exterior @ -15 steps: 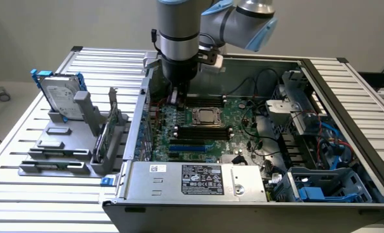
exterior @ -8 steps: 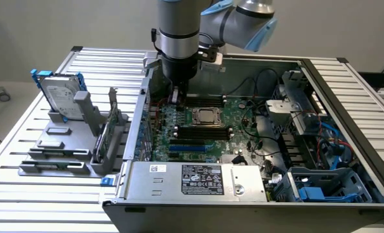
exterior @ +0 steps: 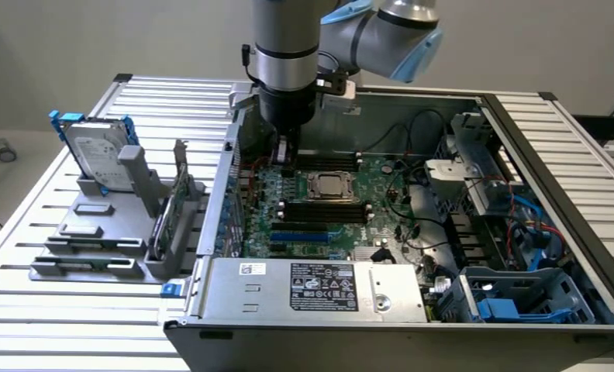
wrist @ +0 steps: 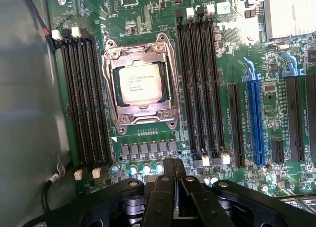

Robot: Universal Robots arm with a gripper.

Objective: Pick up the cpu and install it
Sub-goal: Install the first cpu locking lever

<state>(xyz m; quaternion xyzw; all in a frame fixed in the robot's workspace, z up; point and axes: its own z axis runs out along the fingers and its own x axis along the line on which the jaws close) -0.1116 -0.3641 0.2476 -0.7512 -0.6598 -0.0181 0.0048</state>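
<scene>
Pincer hangs closed and empty above the board, cpu seated in its socket, so installing looks done.

Cpu lid carries several lines of small dark print, too fine to read. White-and-black rating label on the power supply holds certification marks and text, illegible. Small white sticker on the same unit, also unreadable. No brand legible.
</scene>
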